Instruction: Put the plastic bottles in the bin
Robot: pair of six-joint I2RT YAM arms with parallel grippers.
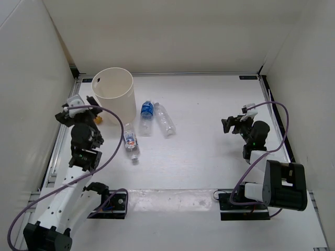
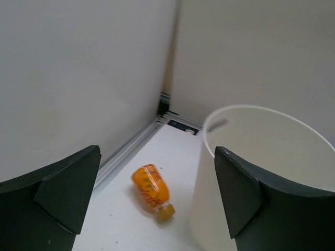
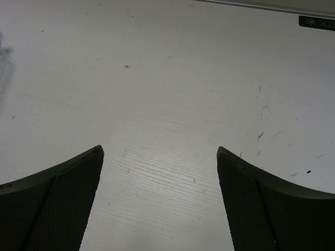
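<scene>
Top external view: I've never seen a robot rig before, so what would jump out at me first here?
The tall cream bin stands at the far left of the table. Three clear bottles lie on their sides just right of it. A small orange bottle lies on the bin's other side, in front of the open left gripper.
</scene>
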